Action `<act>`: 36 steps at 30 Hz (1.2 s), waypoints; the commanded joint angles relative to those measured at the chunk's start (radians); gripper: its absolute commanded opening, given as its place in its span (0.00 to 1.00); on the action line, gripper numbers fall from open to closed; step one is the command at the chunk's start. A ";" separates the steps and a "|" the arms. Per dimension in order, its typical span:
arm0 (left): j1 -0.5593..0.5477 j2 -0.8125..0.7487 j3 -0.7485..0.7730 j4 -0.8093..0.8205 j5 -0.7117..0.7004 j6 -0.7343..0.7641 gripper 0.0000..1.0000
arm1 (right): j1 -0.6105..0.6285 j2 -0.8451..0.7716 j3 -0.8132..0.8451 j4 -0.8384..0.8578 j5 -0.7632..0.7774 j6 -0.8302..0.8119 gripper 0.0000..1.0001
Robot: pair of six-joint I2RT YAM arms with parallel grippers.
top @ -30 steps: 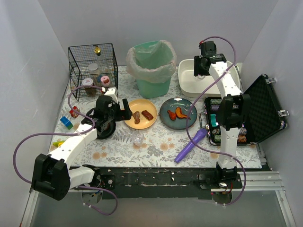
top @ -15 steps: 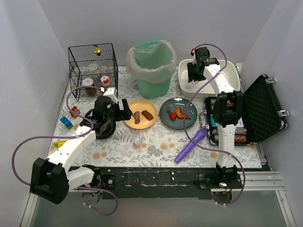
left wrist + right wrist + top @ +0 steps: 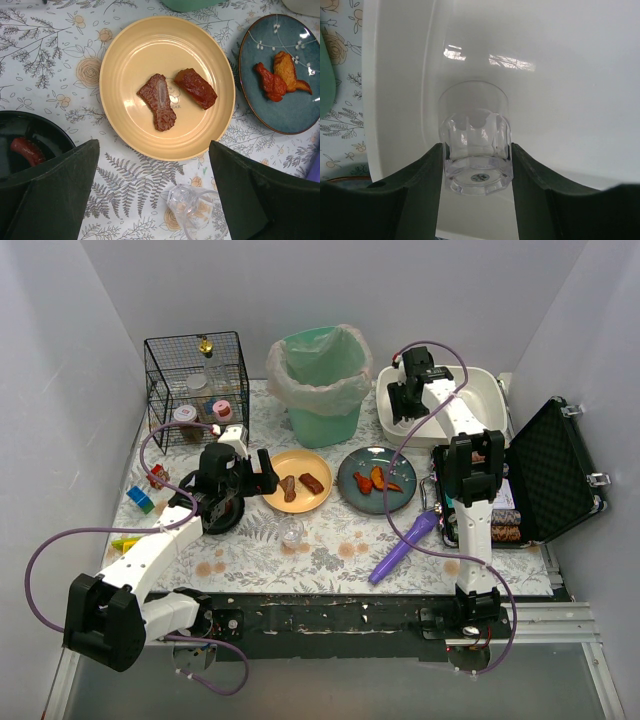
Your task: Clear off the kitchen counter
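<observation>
Looking from the near edge, we see the kitchen counter [image 3: 300, 565] spread beneath everything. Toward its left edge our left gripper [image 3: 153, 150] hangs with fingers wide apart at the rim of a yellow plate [image 3: 130, 75], holding nothing. Farther off, at the far right corner, our right gripper [image 3: 476, 150] is clamped on a clear glass [image 3: 475, 125] over the white basin [image 3: 560, 100].

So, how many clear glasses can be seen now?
2. One clear glass is held by the right gripper at the white basin; the other glass lies on the counter near the yellow plate. The wire cage may hide more.
</observation>
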 commanded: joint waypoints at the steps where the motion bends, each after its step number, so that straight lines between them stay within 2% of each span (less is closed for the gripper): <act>1: -0.004 -0.029 -0.007 0.019 -0.017 0.014 0.92 | 0.006 0.009 0.040 -0.022 -0.016 -0.027 0.02; 4: -0.004 -0.028 -0.005 0.019 -0.014 0.016 0.92 | 0.012 0.016 0.046 -0.023 -0.028 -0.030 0.10; 10: -0.004 -0.028 -0.007 0.019 -0.009 0.017 0.92 | 0.013 0.029 0.051 -0.016 -0.045 -0.029 0.38; 13: -0.004 -0.026 -0.007 0.019 -0.009 0.019 0.92 | 0.015 0.033 0.052 -0.006 -0.050 -0.026 0.47; 27: -0.004 -0.015 -0.004 0.019 -0.005 0.020 0.92 | 0.015 0.040 0.052 0.047 -0.073 -0.015 0.68; 36: -0.004 -0.015 -0.004 0.019 -0.008 0.022 0.92 | 0.015 0.017 0.046 0.092 -0.074 0.002 0.74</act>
